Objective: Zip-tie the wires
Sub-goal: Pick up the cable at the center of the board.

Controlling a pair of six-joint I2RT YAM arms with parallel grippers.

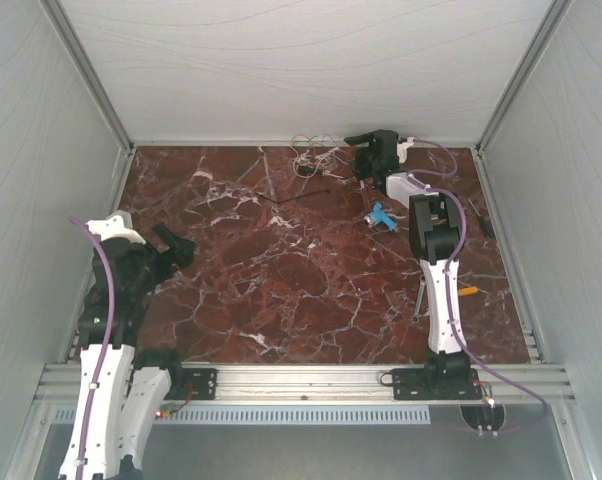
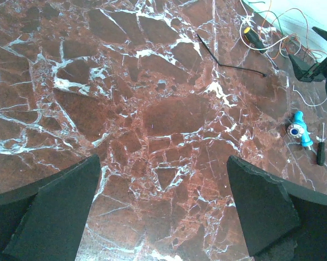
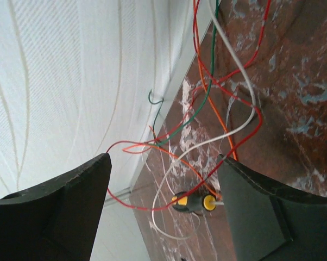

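The wires [image 1: 311,155] are a loose tangle of thin red, orange, white and green strands at the back edge of the marble table, by the rear wall. My right gripper [image 1: 355,158] is right beside them. In the right wrist view its jaws [image 3: 164,160] stand wide apart with several strands [image 3: 218,139] hanging loosely between the fingers, none of them pinched. A short black strip [image 1: 296,198] lies on the table just in front of the tangle. My left gripper [image 1: 176,245] is at the near left, open [image 2: 163,163] over bare marble with nothing between its fingers.
A yellow-and-black screwdriver handle [image 3: 196,202] lies under the wires. A blue object [image 1: 383,217] and a small dark screwdriver [image 2: 321,144] lie to the right of centre. An orange-handled tool [image 1: 468,290] sits by the right arm. White walls enclose the table.
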